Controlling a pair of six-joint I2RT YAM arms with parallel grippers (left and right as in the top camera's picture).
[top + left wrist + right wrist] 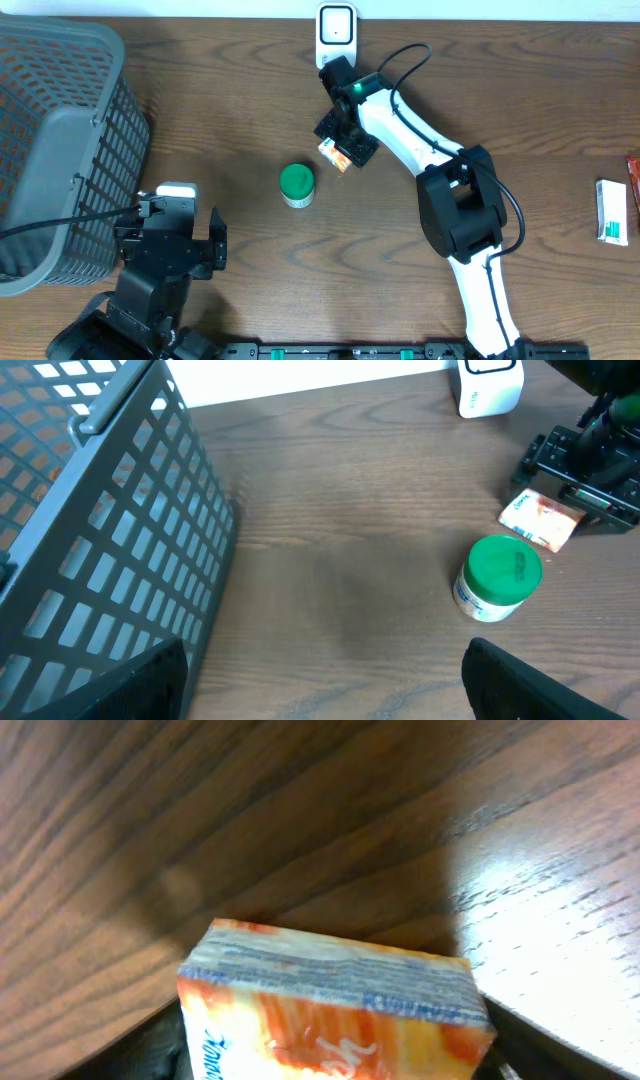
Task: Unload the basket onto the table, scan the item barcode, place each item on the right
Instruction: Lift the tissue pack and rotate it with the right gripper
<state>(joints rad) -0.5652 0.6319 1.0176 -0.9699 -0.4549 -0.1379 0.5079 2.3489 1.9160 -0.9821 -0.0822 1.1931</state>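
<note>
Near the far middle of the brown wooden table [230, 110], the right gripper [345, 140] pointed down at the small orange-and-white packet [330, 1000]. Its white arm [410, 135] reached forward and left from an elbow bent over the near right. The packet sat between the dark fingers [150, 1040], low over the wood, just in front of the white barcode scanner [336, 30]. Whether the jaws were pressing on it could not be told. A white jar with a green lid [296, 183] stood just beside it. At the near left, the left gripper [320, 685] hung spread wide and empty beside the grey plastic mesh basket [60, 150].
</note>
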